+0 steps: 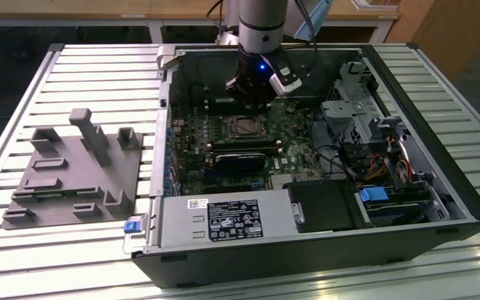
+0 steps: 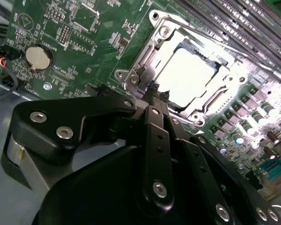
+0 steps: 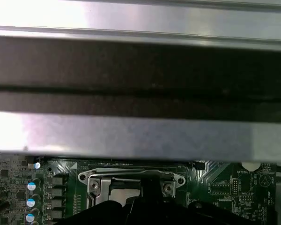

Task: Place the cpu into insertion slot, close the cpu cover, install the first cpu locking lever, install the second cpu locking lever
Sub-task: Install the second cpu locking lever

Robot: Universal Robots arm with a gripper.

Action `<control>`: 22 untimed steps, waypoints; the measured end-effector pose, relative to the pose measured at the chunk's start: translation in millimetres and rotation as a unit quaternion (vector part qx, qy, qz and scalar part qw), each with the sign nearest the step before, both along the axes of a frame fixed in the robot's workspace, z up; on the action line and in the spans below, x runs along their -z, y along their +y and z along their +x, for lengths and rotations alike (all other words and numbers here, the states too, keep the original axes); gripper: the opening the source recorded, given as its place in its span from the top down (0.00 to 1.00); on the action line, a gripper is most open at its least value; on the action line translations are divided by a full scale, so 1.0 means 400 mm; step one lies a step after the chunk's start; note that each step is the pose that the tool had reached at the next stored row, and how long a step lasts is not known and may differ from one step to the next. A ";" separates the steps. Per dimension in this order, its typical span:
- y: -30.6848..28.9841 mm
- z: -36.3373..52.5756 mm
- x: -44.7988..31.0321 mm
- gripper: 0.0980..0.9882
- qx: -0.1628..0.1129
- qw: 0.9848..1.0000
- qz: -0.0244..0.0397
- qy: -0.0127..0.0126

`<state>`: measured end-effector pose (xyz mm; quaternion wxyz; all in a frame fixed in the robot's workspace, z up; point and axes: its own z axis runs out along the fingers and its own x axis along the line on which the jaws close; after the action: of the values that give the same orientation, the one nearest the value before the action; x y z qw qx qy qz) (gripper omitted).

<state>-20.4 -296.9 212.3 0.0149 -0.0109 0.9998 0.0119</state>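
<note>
The cpu (image 2: 185, 75) lies in the insertion slot (image 1: 244, 128) on the green board, its pale top glaring bright in the second wrist view. The silvery cpu cover (image 2: 147, 56) lies flat around it as a frame, and its edge also shows in the first wrist view (image 3: 131, 176). My gripper (image 2: 155, 91) hangs inside the case just behind the socket in the exterior view (image 1: 252, 94). Its black fingers are pressed together, and their tips sit at the corner of the cover's rim. I cannot tell whether a locking lever is between them.
Long memory slots (image 2: 234, 18) run beside the socket, and a coin battery (image 2: 39, 57) sits on the board. The case wall (image 3: 140, 136) rises close behind my gripper. A black block (image 1: 240, 164), a power supply (image 1: 223, 219) and drive cages (image 1: 365, 119) crowd the case. A grey fixture (image 1: 77, 169) lies on the slatted table.
</note>
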 end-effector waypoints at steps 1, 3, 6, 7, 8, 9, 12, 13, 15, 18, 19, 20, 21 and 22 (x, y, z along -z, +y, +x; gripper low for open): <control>-0.002 0.000 0.000 0.99 0.000 1.000 0.000 0.000; -0.006 0.000 0.000 0.99 0.000 1.000 0.000 0.000; -0.011 0.000 0.000 0.99 0.000 1.000 0.000 0.000; -0.012 0.000 0.000 0.99 0.000 1.000 0.000 0.000; -0.014 0.000 0.000 0.99 0.000 1.000 0.000 0.000; -0.015 0.000 0.000 0.99 0.000 1.000 0.000 0.000; -0.019 0.000 0.000 0.99 0.000 1.000 0.000 0.000; -0.021 0.000 0.000 0.99 0.000 1.000 0.000 0.000; -0.024 0.000 0.000 0.99 0.000 1.000 0.000 0.000; -0.026 0.000 -0.001 0.99 0.000 1.000 0.000 0.000; -0.026 0.000 -0.005 0.99 0.000 1.000 0.000 0.000; -0.026 0.000 -0.011 0.99 0.000 1.000 0.000 0.000; -0.026 0.000 -0.018 0.99 0.000 1.000 0.000 0.000; -0.026 0.000 -0.026 0.99 0.000 1.000 0.000 0.000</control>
<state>-20.4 -307.5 222.9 0.0148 -0.0110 0.9998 0.0119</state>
